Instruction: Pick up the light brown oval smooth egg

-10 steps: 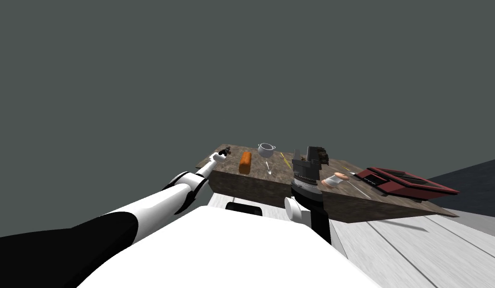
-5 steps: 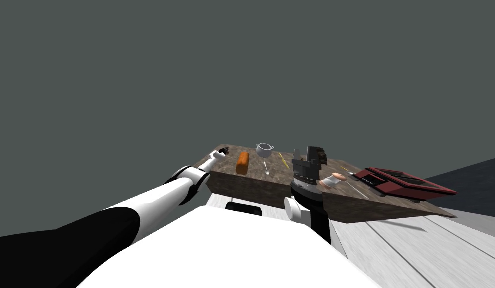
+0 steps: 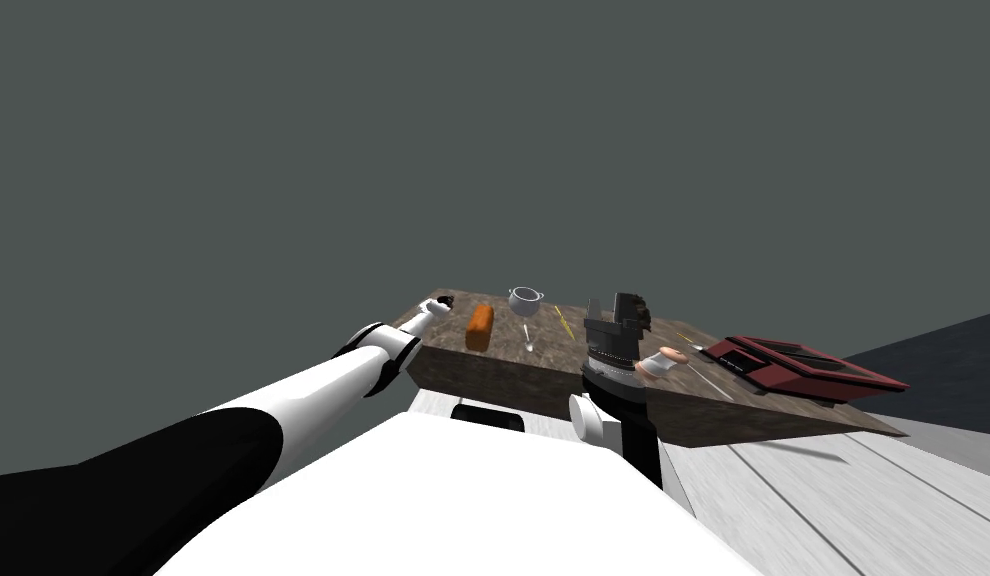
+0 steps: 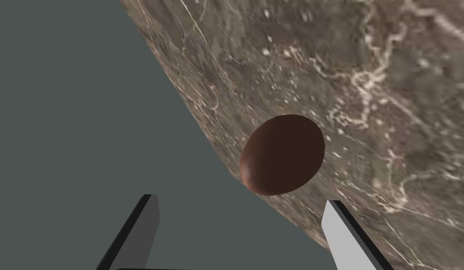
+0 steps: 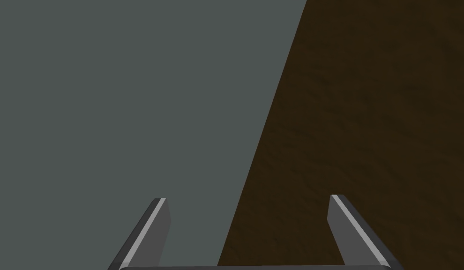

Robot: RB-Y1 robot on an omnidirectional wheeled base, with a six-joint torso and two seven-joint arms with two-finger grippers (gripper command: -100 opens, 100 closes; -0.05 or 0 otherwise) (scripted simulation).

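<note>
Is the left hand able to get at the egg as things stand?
Probably yes. The left hand is open, the egg lies just ahead of it at the table edge, and nothing stands between them.

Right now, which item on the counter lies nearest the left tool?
The dark brown egg at the counter edge, ahead of the open left tool; the orange loaf and white pot are farther.
</note>
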